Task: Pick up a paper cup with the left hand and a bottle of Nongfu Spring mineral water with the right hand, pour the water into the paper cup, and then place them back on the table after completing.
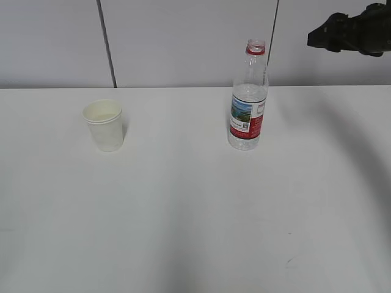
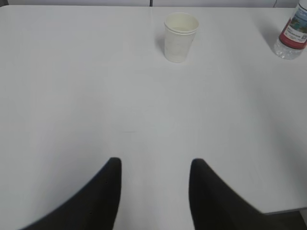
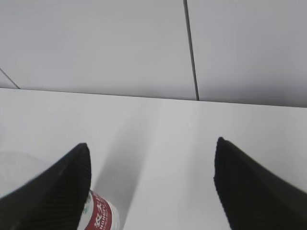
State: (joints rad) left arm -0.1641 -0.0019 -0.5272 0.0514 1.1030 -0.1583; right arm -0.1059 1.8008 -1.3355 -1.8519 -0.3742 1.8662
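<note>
Cup and bottle upright on the desk (image 1: pixel 195 232)
The cup (image 1: pixel 104 125) stands left, the bottle (image 1: pixel 247 97) well apart to its right; a wall (image 1: pixel 183 36) lies behind both.

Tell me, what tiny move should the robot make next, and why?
Probably bring the left gripper forward toward the cup. The cup stands upright on the table, well ahead of the open, empty fingers. The right gripper is likewise open and empty, with the bottle upright and ungripped, so nothing can be poured yet.
</note>
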